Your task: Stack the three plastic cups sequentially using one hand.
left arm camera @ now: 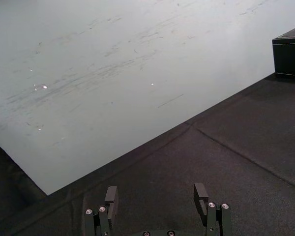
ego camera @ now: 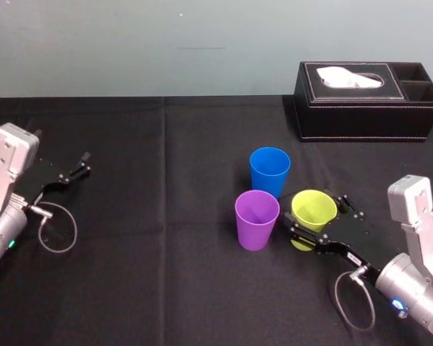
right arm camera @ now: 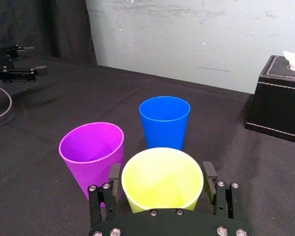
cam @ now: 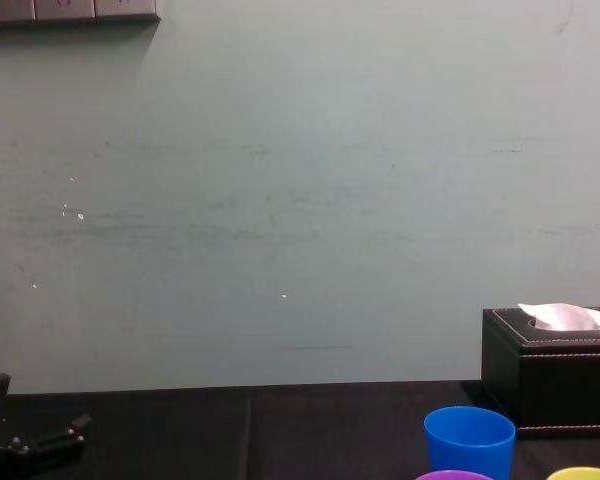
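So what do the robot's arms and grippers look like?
Both arms are silver-grey metal with rounded joints and a boxy pale housing at the wrist, each trailing a grey cable loop. The left gripper and right gripper are flat black plates with silver screws and slim black fingers; the right one carries a small white label.
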Controlling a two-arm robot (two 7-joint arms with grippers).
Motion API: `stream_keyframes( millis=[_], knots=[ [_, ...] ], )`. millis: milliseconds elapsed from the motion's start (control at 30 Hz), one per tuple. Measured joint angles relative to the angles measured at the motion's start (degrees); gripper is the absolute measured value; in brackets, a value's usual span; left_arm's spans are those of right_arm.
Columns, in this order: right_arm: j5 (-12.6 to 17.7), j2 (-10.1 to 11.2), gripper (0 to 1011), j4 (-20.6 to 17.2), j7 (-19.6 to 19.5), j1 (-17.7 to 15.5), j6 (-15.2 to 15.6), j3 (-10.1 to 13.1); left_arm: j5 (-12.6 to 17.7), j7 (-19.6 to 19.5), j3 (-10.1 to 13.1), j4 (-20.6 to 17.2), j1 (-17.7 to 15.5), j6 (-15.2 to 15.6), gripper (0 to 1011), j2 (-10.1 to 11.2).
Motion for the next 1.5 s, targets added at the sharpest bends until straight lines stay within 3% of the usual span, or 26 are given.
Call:
stream_keyframes(
  millis=[567,1167,1500],
  knots=[
    [-2.03,-1.03,1003,0.00,-0.54,0.18,0.87,0.43,0.00,0.00,0.00,0.00,0.00,0.00,1011,0.00],
    [-2.12,-1.13,1003,-0.14,-0.81,0.09,1.01,0.48,0.00,0.00,0.00,0.00,0.00,0.00,1011,0.00],
    [-2.08,-1.09,807,-0.14,-0.81,0.09,0.95,0.44,0.00,0.00,0.00,0.00,0.00,0.00,1011,0.00]
  ],
)
